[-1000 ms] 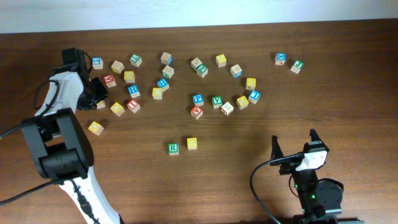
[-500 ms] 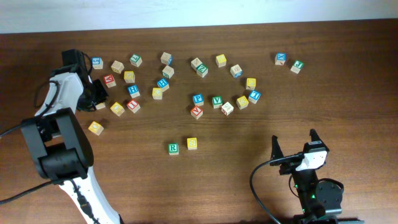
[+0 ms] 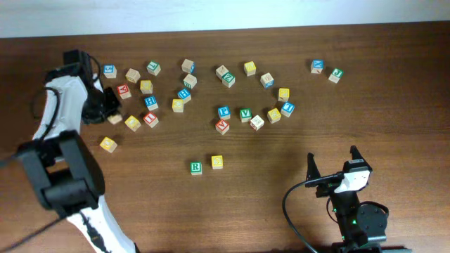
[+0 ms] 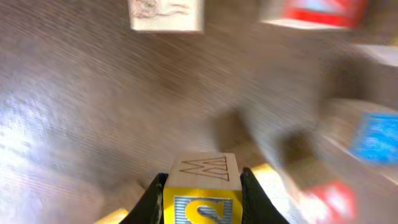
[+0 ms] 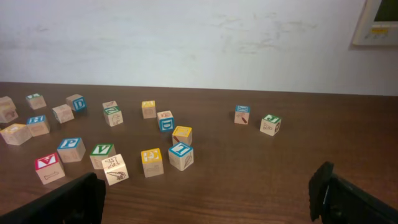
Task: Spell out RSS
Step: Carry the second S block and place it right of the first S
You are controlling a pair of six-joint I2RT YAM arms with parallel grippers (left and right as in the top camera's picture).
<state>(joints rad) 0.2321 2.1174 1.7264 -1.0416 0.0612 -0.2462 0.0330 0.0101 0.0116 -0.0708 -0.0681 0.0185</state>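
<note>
- Front edge of the worktop [image 3: 267, 211]: the right hand [image 3: 332, 165] sits parked, fingers spread wide, nothing in them.
- Mid-worktop: a green R block [image 3: 195, 167], with a yellow block [image 3: 216, 161] just beside it at its 3 o'clock. Its letter is too small to read from above; likely the first S.
- The bare spot at that yellow block's 3 o'clock looks like the last letter's place.
- Far left: the left hand [image 4: 202, 196] is clamped on a yellow S block [image 4: 203, 169], one finger on each side.
- Here's the key line: from the left hand that spot lies at about 4 o'clock, well apart. The right hand is nearer but empty, so this carry looks like the left's.
- Back of the worktop: loose blocks [image 3: 223, 111] lie scattered, some near that path.
</note>
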